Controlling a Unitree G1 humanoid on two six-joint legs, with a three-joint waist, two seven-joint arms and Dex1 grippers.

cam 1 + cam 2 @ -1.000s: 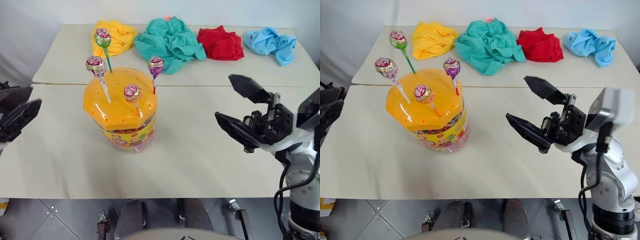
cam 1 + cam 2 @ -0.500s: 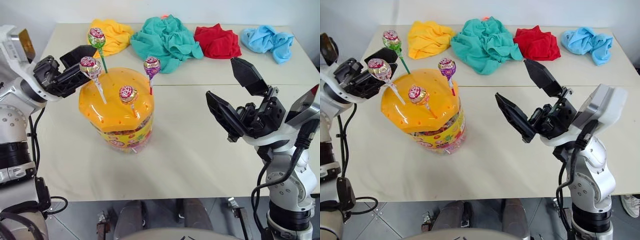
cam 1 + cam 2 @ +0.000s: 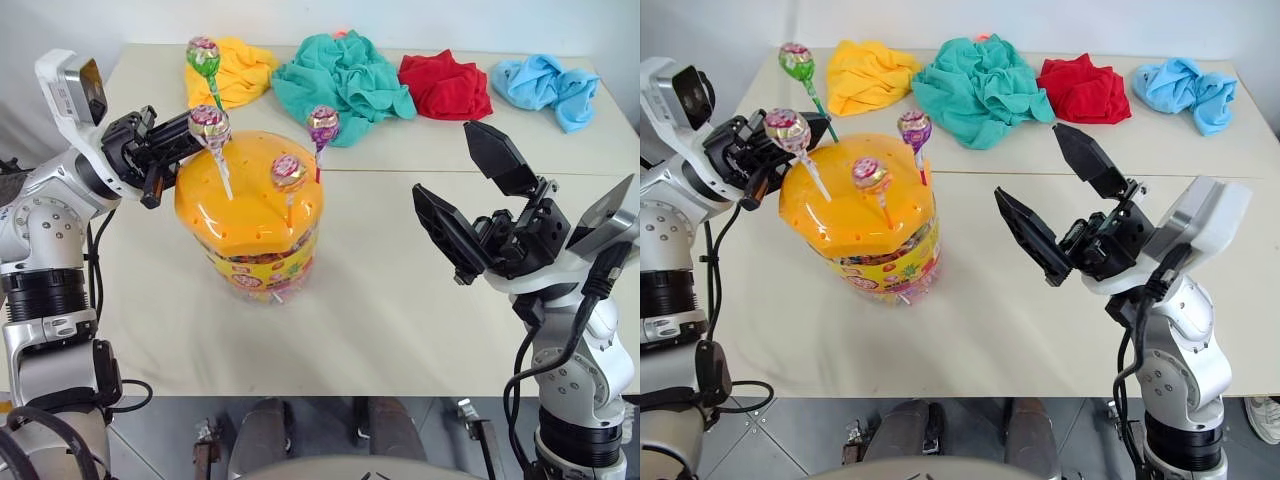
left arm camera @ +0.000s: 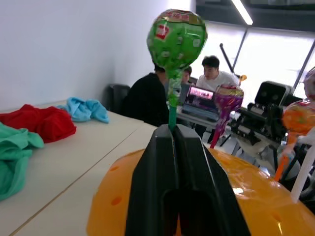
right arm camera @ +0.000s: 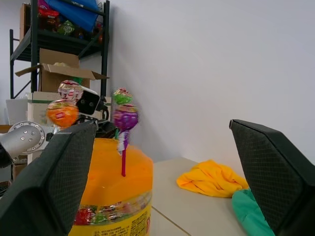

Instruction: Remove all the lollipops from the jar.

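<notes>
Lollipops, four of them in shiny printed wrappers, stand on thin sticks in the holes of a domed orange lid [image 3: 247,190] capping a large clear plastic candy jar [image 3: 262,262] with a yellow printed label, set toward the robot's left on a pale table [image 3: 400,330]. The green-wrapped lollipop on a green stick [image 4: 176,40] rises at the jar's far left edge; a pink-and-purple one on a white stick [image 3: 209,127] leans beside it, a purple one on a red stick [image 3: 322,126] stands at the far right of the lid, and a pink one [image 3: 287,171] sits nearest the robot.

The left gripper [image 4: 176,135] has its two black fingers pressed together on the green stick just below the candy, as the left wrist view shows plainly. The right gripper [image 3: 470,205] hangs well apart to the jar's right, its fingers spread wide and holding nothing.

None of the four has yet left the jar, so the job appears to be at its first extraction, with the grasp made and the pull not yet begun. The next move likely calls for drawing the stick out along its own line, so it slides free of its hole without dragging the jar or knocking the neighbouring white stick.

Beyond the jar, crumpled yellow [image 3: 240,72], teal [image 3: 345,82], red [image 3: 445,85] and blue [image 3: 545,88] cloths lie in a row along the table's far side.
</notes>
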